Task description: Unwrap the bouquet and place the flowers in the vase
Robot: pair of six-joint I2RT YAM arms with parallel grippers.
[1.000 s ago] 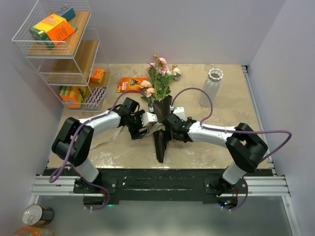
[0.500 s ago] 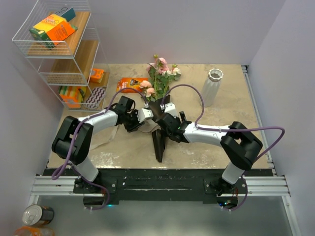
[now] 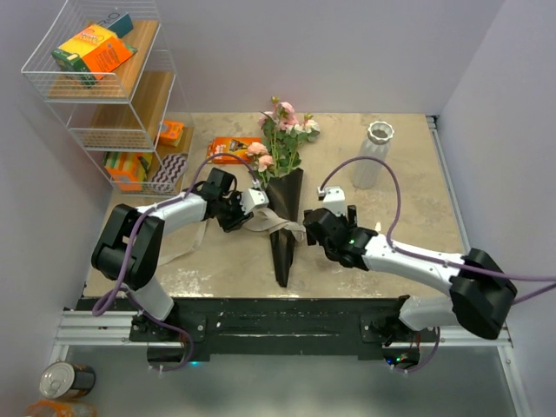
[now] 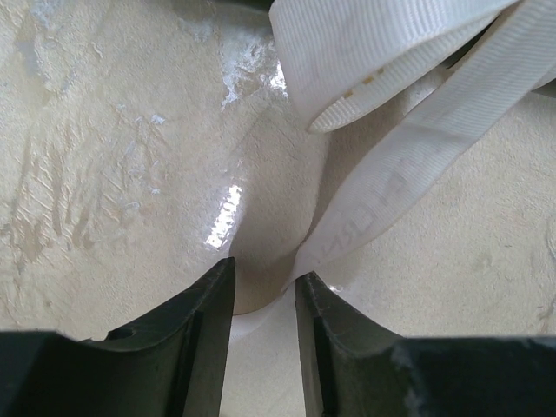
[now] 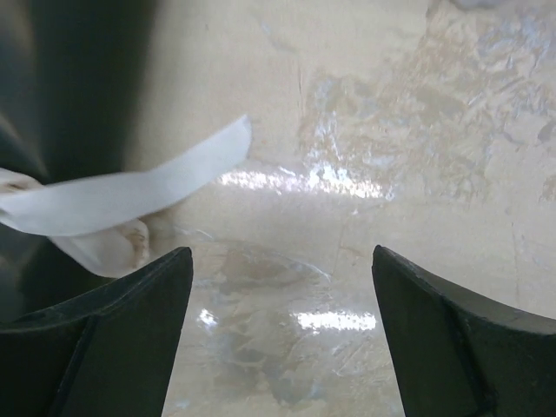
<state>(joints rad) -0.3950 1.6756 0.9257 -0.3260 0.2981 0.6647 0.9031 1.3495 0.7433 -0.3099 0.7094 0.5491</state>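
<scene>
Robot manipulation cell, most likely in a research lab and not a home. Seen from the near edge, two arms, the left arm (image 3: 174, 213) and the right arm (image 3: 408, 261), are bolted to an aluminium rail (image 3: 287, 326) in front of a mottled beige surface (image 3: 417, 200). Plain pale walls (image 3: 347, 52) close it in on three sides. Purple cables (image 3: 486, 234) loop loosely from the arms. The household items read as staged props: a wire shelf (image 3: 104, 87) with wooden boards holding bright boxes (image 3: 91, 48), an orange packet (image 3: 230, 149), a white vase (image 3: 373, 155) and a bouquet (image 3: 282, 174). A can (image 3: 65, 380) stands below the surface, apparently on the floor.
</scene>
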